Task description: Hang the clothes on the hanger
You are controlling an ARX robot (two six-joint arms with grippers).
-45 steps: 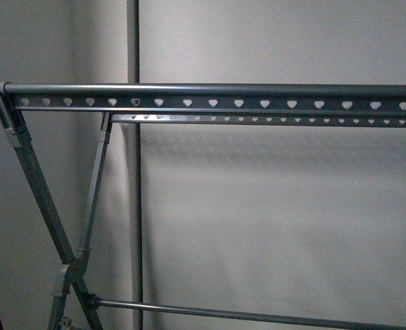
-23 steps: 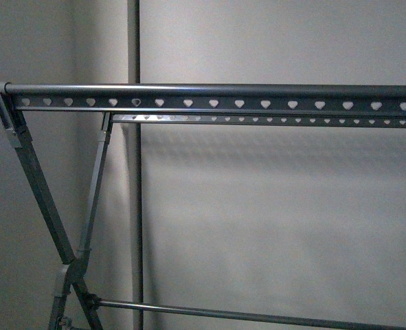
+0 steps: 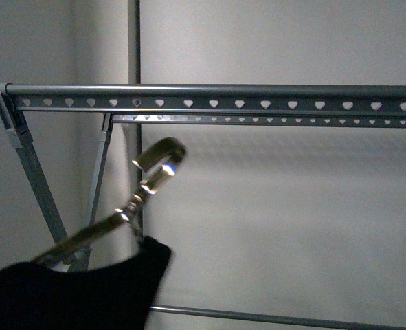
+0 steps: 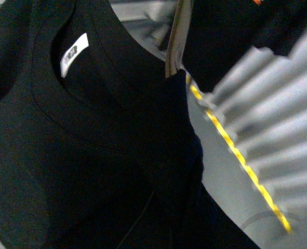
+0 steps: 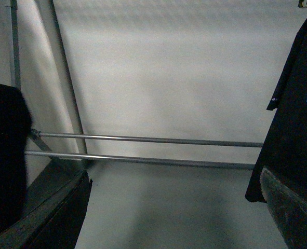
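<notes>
Now below the rail [image 3: 257, 90], black T-shirt [image 3: 72, 292] on brass hanger [image 3: 154, 172]; right pincer [image 5: 174, 176] agape, left pincer unseen

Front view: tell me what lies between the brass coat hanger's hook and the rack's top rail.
In the front view, only the rack's thinner second rail crosses that gap, against bare wall. The hook is clear of the top rail.

Dim, flat indoor light; the rack rail [image 3: 216, 90] is sharp and throws a soft shadow on the wall [image 3: 292, 206]. The brass coat hanger [image 3: 154, 172] is motion-smeared with bright glints, and the black T-shirt [image 3: 72, 292] is underexposed, its detail lost. Left wrist view: floor [image 4: 278, 104] streaked by blur; right wrist view soft and grainy.
</notes>
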